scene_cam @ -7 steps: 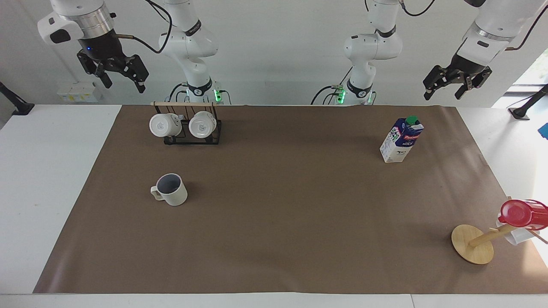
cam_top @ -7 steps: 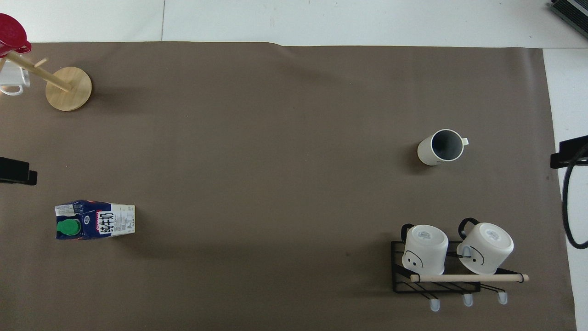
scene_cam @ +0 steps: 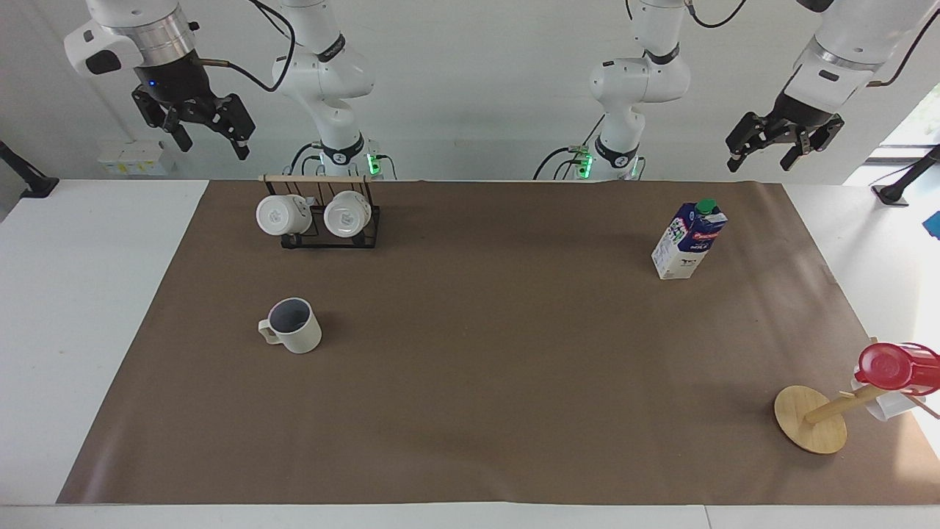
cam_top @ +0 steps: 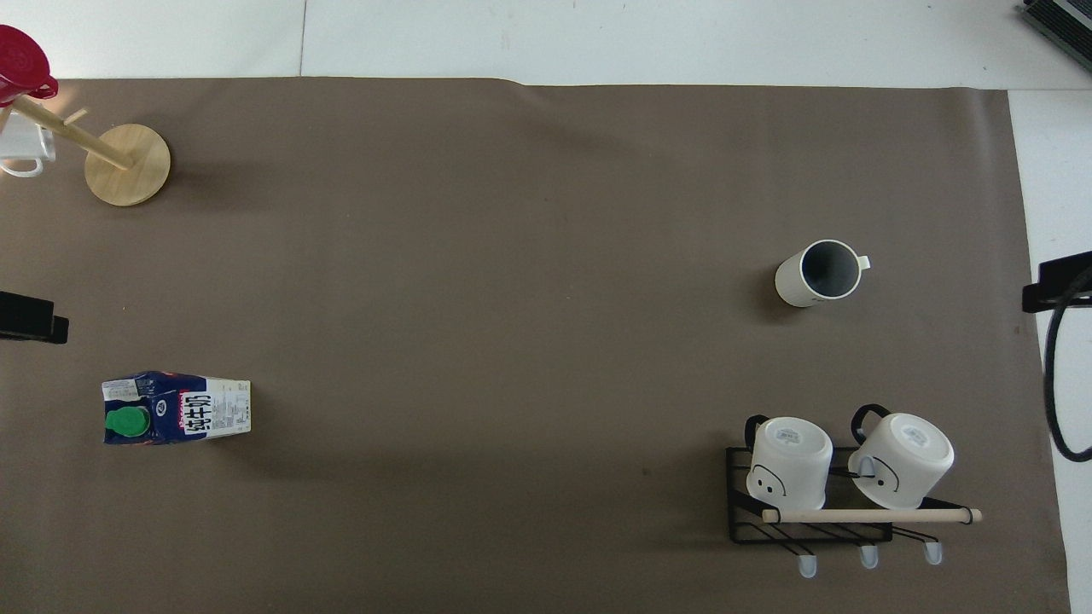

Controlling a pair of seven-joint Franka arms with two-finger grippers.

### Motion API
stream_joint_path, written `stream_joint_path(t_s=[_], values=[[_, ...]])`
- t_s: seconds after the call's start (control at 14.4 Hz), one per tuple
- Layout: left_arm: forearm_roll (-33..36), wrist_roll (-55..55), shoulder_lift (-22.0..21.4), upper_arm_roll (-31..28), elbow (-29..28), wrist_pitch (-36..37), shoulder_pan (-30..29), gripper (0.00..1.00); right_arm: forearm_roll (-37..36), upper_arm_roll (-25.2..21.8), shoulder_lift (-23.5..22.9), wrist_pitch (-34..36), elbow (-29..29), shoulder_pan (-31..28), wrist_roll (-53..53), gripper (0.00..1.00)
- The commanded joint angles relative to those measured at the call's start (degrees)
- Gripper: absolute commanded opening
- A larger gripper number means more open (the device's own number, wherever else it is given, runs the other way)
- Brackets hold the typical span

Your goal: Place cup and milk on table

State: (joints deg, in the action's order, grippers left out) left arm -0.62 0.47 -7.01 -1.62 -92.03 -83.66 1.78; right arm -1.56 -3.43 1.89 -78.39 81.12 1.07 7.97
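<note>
Fingers, right gripper: spread apart, holding nothing, raised high over the white counter edge at the right arm's end.
Fingers, left gripper: spread apart too, holding nothing, raised high over the counter edge at the left arm's end.
Cup: upright on the brown paper, mouth up, handle turned toward the right arm's end; farther from the robots than the wire rack with its two white mugs.
Milk: upright carton on the paper, green cap on top, toward the left arm's end and close to the robots.
Counter: white surface showing bare past both ends of the paper.
Progress: both things stand free on the counter with no gripper near them, so the placing looks done; what is left, if anything, seems only for the arms to wait clear.
Edges: the cup and milk sit well inside the paper's borders.
Open room: a wide bare stretch of paper lies between cup and milk; the wooden mug stand with a red cup crowds only the corner at the left arm's end.
</note>
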Motion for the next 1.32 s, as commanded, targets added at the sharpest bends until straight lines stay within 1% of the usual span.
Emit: stream_joint_path(t_s=[0.0, 0.49, 0.77, 0.97, 1.11, 1.25], values=[[0.45, 0.05, -0.38, 0.3, 0.18, 0.25, -0.21, 1.0, 0.59, 0.18, 0.92, 0.87, 0.27, -0.72, -1.64, 1.0], [0.45, 0.14, -0.38, 0.22, 0.18, 0.78, -0.64, 1.0, 0.59, 0.09, 1.1, 0.52, 0.26, -0.72, -1.55, 1.0], [0.27, 0.67, -0.46, 0.66, -0.16, 0.6, 0.24, 1.0, 0.5, 0.18, 1.1, 0.26, 0.27, -0.72, -1.73, 1.0], [0.27, 0.57, -0.82, 0.48, -0.25, 1.13, -0.38, 1.0, 0.41, 0.18, 1.01, 0.26, 0.18, -0.72, -1.9, 1.0], [0.27, 1.02, -0.9, 0.48, -0.25, 2.79, -0.47, 1.0, 0.24, 0.18, 1.01, 0.26, 0.18, -0.72, -1.9, 1.0], [0.45, 1.28, -0.9, 0.48, -0.25, 2.45, 0.06, 1.0, 0.15, 0.18, 0.92, 0.26, 0.18, -0.72, -1.91, 1.0]])
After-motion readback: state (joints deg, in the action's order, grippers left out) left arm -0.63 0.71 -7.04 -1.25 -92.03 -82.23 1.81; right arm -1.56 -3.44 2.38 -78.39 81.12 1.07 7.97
